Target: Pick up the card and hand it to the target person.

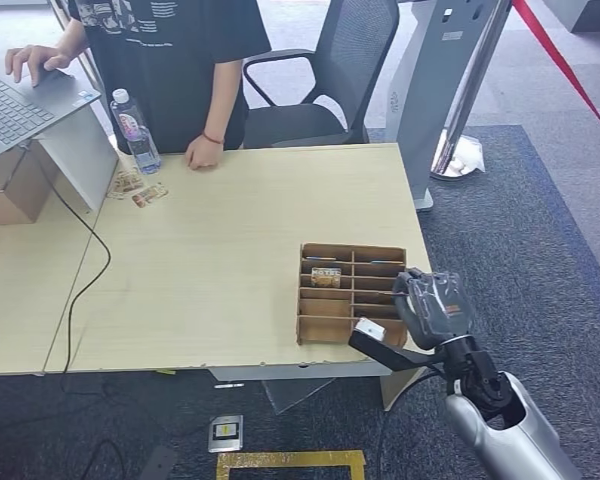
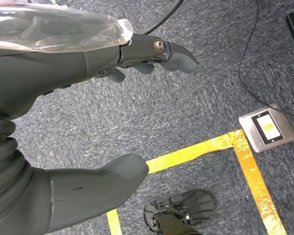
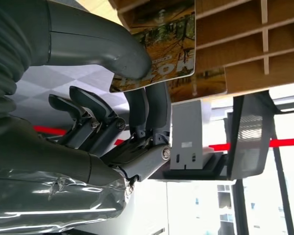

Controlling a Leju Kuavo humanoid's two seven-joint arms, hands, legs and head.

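Right hand (image 3: pixel 138 93) pinches card (image 3: pixel 167 44), print partly hidden.

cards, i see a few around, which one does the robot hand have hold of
The card with the autumn forest print, pinched by the right robot hand at the wooden organizer. Another lies in a slot; two loose cards lie near the water bottle.

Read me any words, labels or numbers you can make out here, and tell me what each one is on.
"HO", partial large letters on the card the right hand pinches: the rest is hidden.
T-shirt of the person: white print, too small to read.
Water bottle label: blurred, unreadable.
Cards on the table: too small to read.
Floor plate with yellow label: illegible.
Grey kiosk: small marks, unreadable.
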